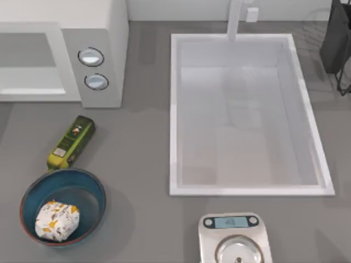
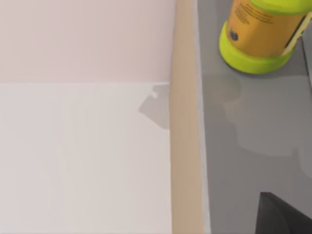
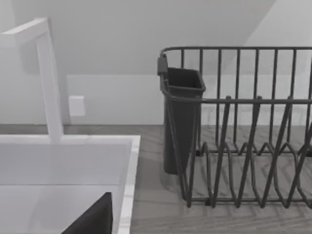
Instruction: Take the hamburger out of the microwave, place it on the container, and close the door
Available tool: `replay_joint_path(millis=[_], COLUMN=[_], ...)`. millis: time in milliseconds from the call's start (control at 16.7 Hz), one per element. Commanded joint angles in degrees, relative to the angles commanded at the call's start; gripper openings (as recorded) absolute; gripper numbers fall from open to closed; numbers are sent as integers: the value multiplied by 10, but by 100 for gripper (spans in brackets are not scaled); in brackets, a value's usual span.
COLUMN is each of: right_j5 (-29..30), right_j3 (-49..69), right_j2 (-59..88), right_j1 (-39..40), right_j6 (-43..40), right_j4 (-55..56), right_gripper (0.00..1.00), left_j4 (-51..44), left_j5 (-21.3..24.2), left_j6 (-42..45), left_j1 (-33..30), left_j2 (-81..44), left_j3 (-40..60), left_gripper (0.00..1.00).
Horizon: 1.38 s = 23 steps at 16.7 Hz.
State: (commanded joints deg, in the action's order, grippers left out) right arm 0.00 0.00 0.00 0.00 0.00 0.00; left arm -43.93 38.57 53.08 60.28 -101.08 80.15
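hamburger [image 1: 57, 221] sits at 7 o'clock in container [image 1: 63, 206], looks light, soft; door [image 2: 83, 156] stiff, push its free edge; end effector state cannot be told.

A grey countertop [image 1: 142, 142] is set against a pale wall [image 3: 146, 29]. A white sink [image 1: 247, 115] with a white faucet [image 1: 236, 19] is sunk at the right; a dark dish rack [image 3: 243, 141] is placed far right.
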Motion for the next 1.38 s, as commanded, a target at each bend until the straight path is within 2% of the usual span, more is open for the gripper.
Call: replay_joint_path(millis=[360,840,1200,1380], right_j5=[0,0,0,0], right_j3=[0,0,0,0], right_j2=[0,0,0,0], right_j1=[0,0,0,0], right_j6=[0,0,0,0], right_j4=[0,0,0,0], right_gripper=[100,100,100,100], left_j4=[24,213,218,240], left_j5=[-1,1,1,-10], left_j6=[0,3,1,-22], left_j1=[-2,2,-2,-23], left_j2=[-7,-66,-64,-26], left_j3=[-20,-146,-153,-194], left_gripper=[0,0,0,0])
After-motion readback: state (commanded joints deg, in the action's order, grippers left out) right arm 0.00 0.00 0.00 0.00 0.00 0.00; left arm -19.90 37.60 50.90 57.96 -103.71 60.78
